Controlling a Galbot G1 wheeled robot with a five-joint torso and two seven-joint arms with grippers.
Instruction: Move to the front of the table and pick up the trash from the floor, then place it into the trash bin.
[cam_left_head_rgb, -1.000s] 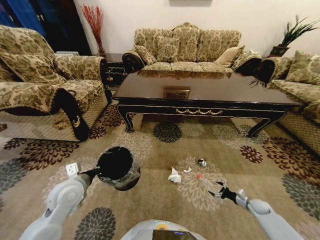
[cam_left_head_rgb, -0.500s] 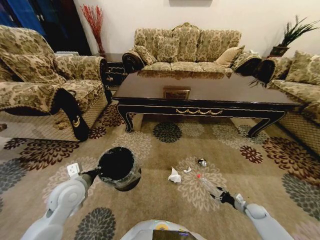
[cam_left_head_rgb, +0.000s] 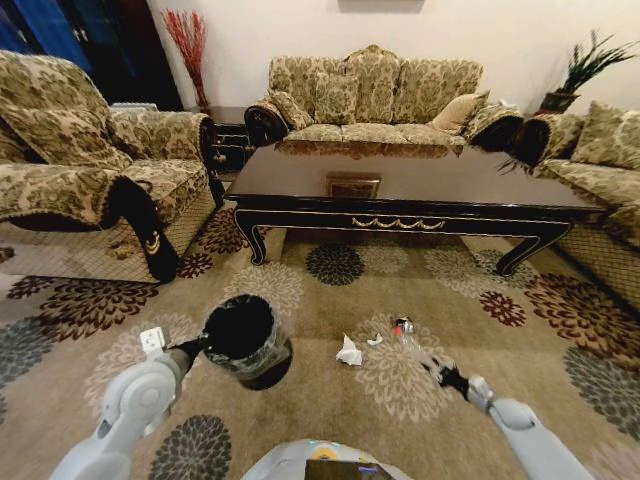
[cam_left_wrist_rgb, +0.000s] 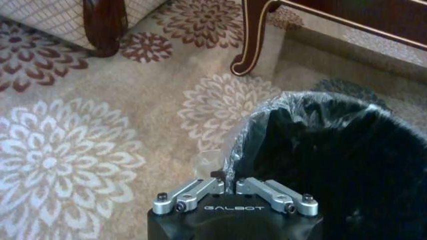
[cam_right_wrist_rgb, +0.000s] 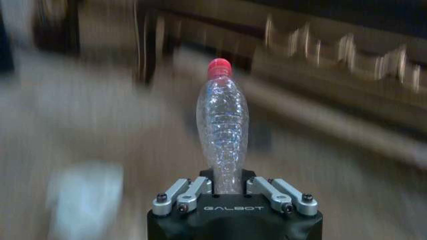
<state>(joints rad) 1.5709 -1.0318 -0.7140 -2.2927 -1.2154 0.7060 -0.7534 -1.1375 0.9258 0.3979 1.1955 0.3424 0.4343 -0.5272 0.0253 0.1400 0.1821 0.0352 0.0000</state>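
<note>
Holding the trash bin (cam_left_head_rgb: 243, 337) by its rim, the left gripper (cam_left_wrist_rgb: 227, 186) is pinching closed on thin bag-lined plastic that should be light but flexing, its inside sitting too dark to read. Lying mid-carpet before the coffee table (cam_left_head_rgb: 420, 190), the paper wad (cam_left_head_rgb: 349, 352) is looking soft and weightless. Rightward, the right gripper (cam_right_wrist_rgb: 227, 189) is clamping the base of a clear plastic bottle (cam_right_wrist_rgb: 223, 132), light, slick and crushable, best gripped low; motion is smearing everything behind it.
</note>
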